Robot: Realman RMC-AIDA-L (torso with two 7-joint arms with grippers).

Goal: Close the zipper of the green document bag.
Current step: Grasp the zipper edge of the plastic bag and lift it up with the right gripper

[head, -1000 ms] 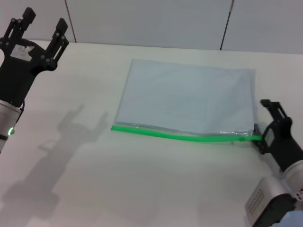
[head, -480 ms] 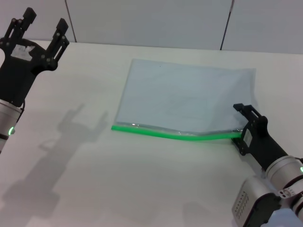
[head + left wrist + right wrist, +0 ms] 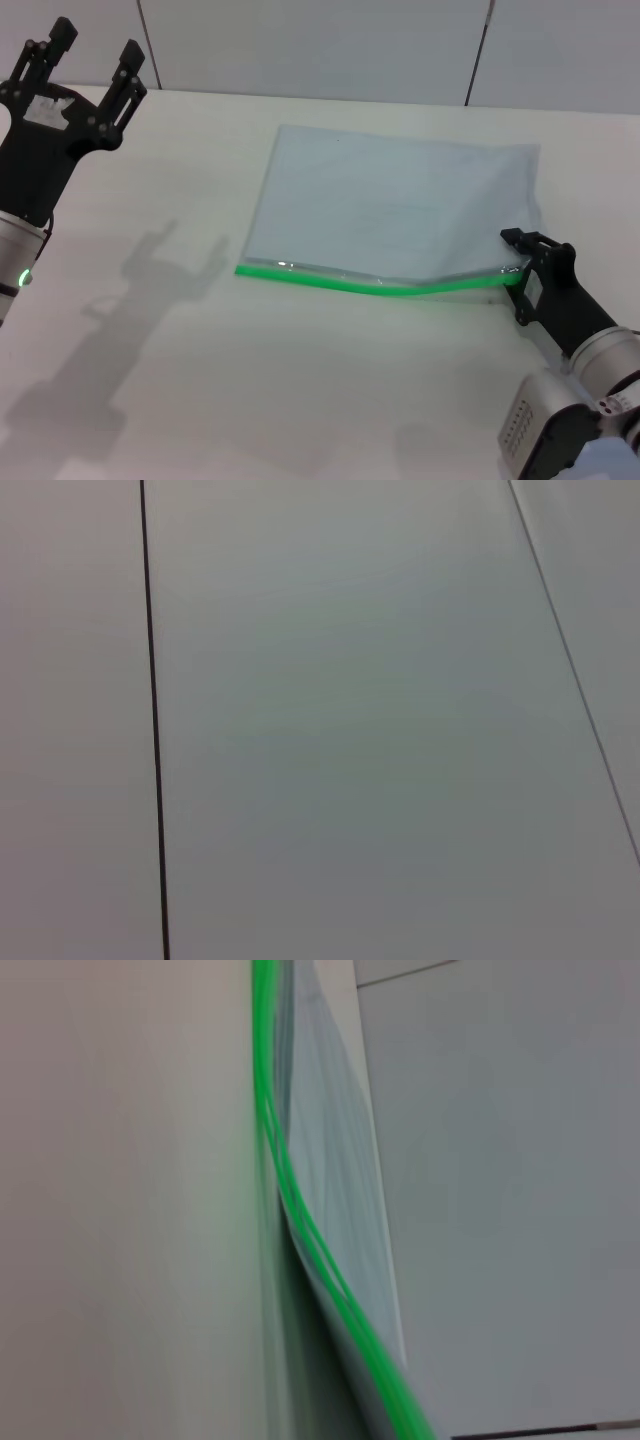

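We see the green document bag (image 3: 395, 210) lying flat on the bench (image 3: 200, 380), its zipper (image 3: 375, 284) running along the bag's near long edge. The right hand (image 3: 522, 272) sits at the right end of that zipper, touching the bag's corner; whether its fingers are clamped on the slider or merely set around it we cannot tell. Compared with a second ago, this hand has moved inward along the strip, and the bag's right corner now stands lifted and buckled, the green strip bowed near the hand. In the right wrist view the zipper (image 3: 290, 1190) shows two green lines apart, so we judge it not yet closed there. The pull seems to drag the bag rather than run the slider. The left hand (image 3: 88, 60), fingers apart, hangs well left of the bag.
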